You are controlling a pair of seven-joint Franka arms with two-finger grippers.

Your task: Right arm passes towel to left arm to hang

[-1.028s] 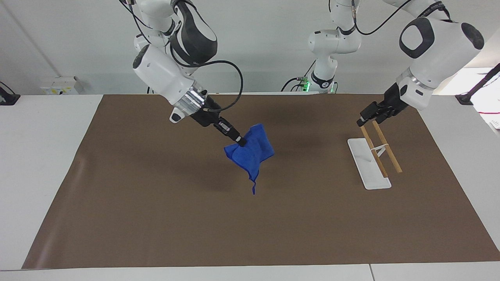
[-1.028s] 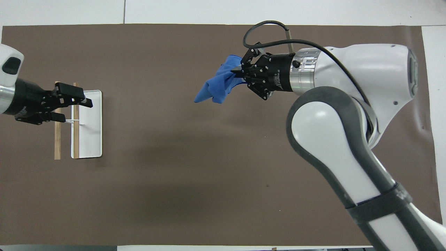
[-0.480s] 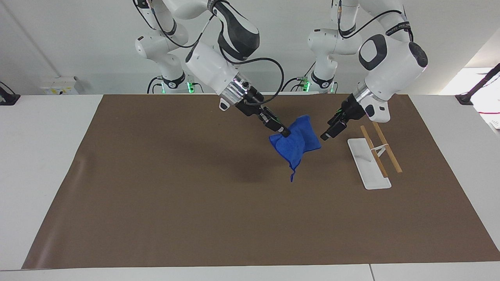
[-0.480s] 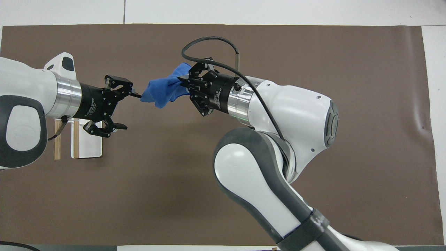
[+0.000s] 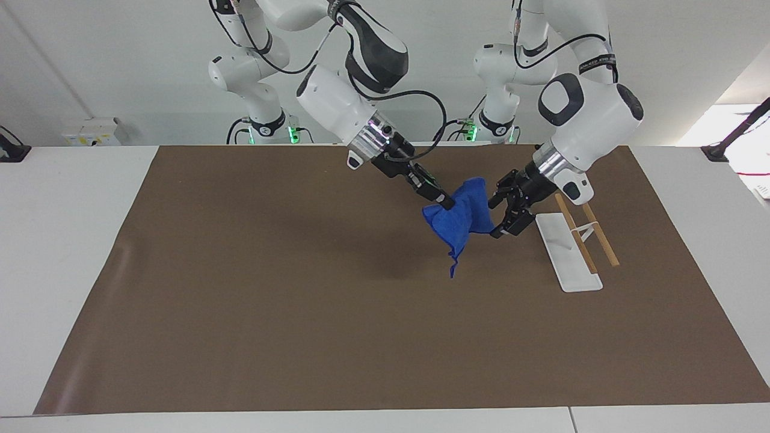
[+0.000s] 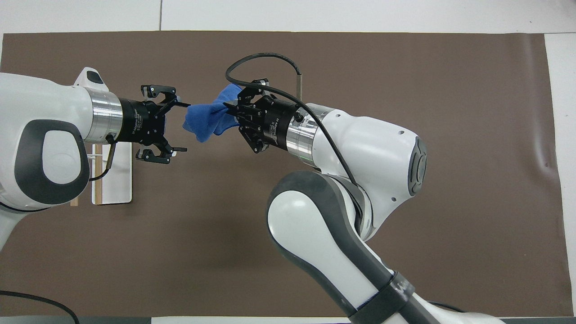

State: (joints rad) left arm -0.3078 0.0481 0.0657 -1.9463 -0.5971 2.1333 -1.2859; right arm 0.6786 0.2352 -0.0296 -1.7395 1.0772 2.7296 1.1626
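The blue towel (image 5: 460, 219) hangs bunched in the air over the brown mat, its loop corner dangling down. My right gripper (image 5: 446, 204) is shut on the towel's upper part; it also shows in the overhead view (image 6: 226, 111), with the towel (image 6: 207, 121) stretching toward the left arm. My left gripper (image 5: 495, 217) is open right beside the towel, and the cloth's free edge sits at the mouth of its spread fingers. In the overhead view the left gripper (image 6: 182, 127) faces the right gripper across the towel.
A hanging rack with a white base (image 5: 568, 252) (image 6: 112, 189) and two wooden rods (image 5: 595, 234) stands on the mat toward the left arm's end, just under the left wrist. The brown mat (image 5: 240, 300) covers most of the table.
My right arm has carried the towel toward the left arm's end of the table. My left gripper has left the rack, come up to the towel's free edge and turned its open fingers around it.
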